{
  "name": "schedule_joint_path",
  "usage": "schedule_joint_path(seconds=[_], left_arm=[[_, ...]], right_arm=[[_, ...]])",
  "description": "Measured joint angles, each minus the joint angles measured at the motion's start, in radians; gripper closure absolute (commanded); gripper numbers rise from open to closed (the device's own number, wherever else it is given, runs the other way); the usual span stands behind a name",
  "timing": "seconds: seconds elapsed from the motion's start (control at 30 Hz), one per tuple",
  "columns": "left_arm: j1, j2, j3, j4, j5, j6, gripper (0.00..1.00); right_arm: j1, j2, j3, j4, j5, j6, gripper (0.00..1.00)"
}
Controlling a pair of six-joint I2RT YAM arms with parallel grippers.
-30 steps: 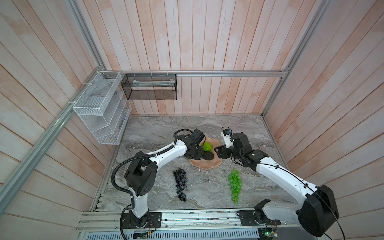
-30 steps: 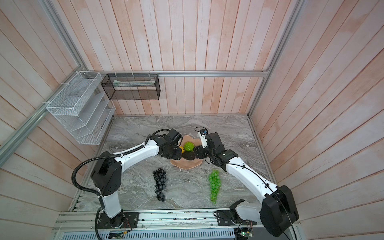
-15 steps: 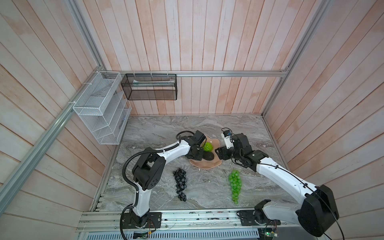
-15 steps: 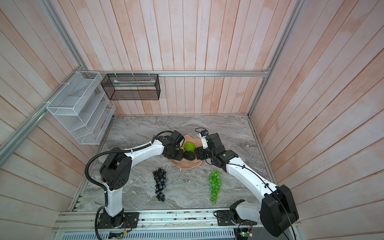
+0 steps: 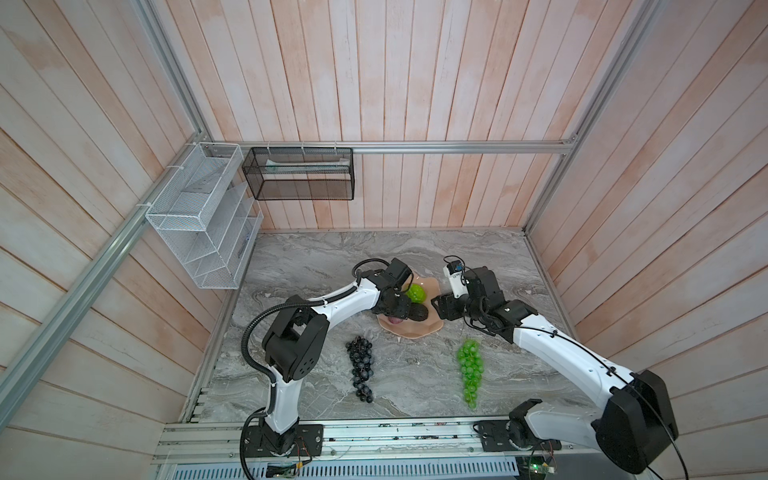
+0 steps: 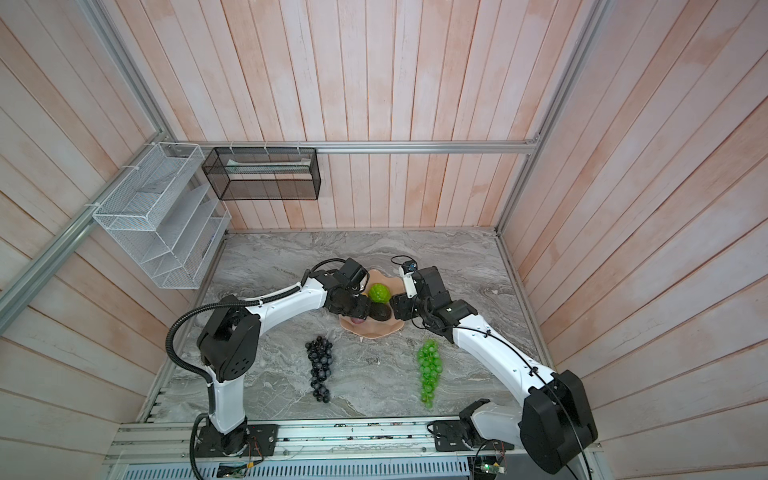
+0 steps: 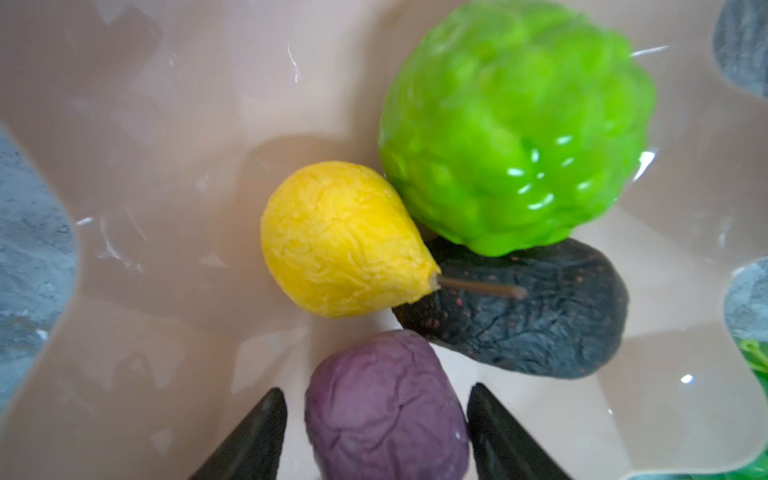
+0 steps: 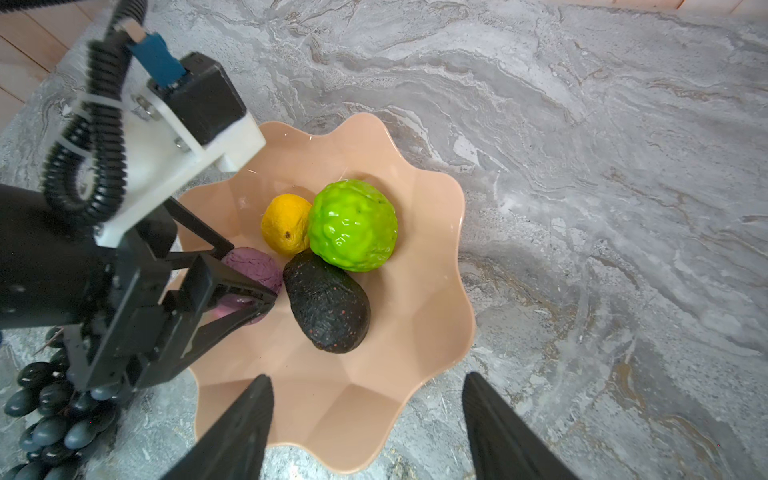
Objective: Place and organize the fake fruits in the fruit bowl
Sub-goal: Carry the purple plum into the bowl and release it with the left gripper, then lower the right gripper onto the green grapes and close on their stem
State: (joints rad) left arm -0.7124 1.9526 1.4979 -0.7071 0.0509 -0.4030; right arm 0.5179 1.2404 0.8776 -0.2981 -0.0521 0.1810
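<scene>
Grey marble table (image 5: 415, 374) holds the shiny peach wavy bowl (image 8: 415, 332). Left claw (image 8: 252, 272) stands apart around the small purple plastic fruit (image 7: 386, 415) inside; right claw (image 8: 366, 377) spread, empty. Next: lift the green grape bunch (image 5: 360, 368) outside

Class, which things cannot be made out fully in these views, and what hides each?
- Yellow fruit: not made out in either top view, behind the left arm's wrist.
- Purple fruit: cut off by the left wrist view's edge; in the right wrist view the left hand covers part.
- Dark grape bunch: cut by the right wrist view's edge, partly behind the left hand.
- Green grape bunch: only a blurred sliver at the left wrist view's edge.
</scene>
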Motion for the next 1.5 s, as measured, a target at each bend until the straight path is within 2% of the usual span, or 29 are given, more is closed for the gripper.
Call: schedule_joint_path(seconds=[0.23,0.43,0.63,0.87,0.97,1.27,1.5], left_arm=[[0.0,-0.15,-0.029,-0.003,0.001,0.0,0.28],[0.0,-0.315,-0.151,0.031,-0.002,-0.008,0.26],[0.0,-0.424,-0.255,0.085,-0.011,-0.025,0.25],[0.006,-0.474,-0.316,0.161,-0.01,-0.034,0.24],[0.012,-0.48,-0.325,0.177,-0.007,-0.032,0.24],[0.031,-0.532,-0.4,0.231,-0.004,-0.011,0.24],[0.062,-0.562,-0.428,0.256,-0.003,-0.011,0.24]], right_arm=[[-0.003,-0.091,-0.05,-0.017,-0.002,0.05,0.28],[-0.019,-0.185,-0.132,-0.043,-0.002,0.146,0.28],[-0.087,-0.348,-0.245,-0.111,0.004,0.294,0.27],[-0.211,-0.489,-0.263,-0.177,0.013,0.495,0.24],[-0.226,-0.527,-0.282,-0.221,0.018,0.578,0.24],[-0.226,-0.534,-0.351,-0.33,-0.047,0.734,0.25],[-0.226,-0.467,-0.385,-0.306,-0.063,0.747,0.32]])
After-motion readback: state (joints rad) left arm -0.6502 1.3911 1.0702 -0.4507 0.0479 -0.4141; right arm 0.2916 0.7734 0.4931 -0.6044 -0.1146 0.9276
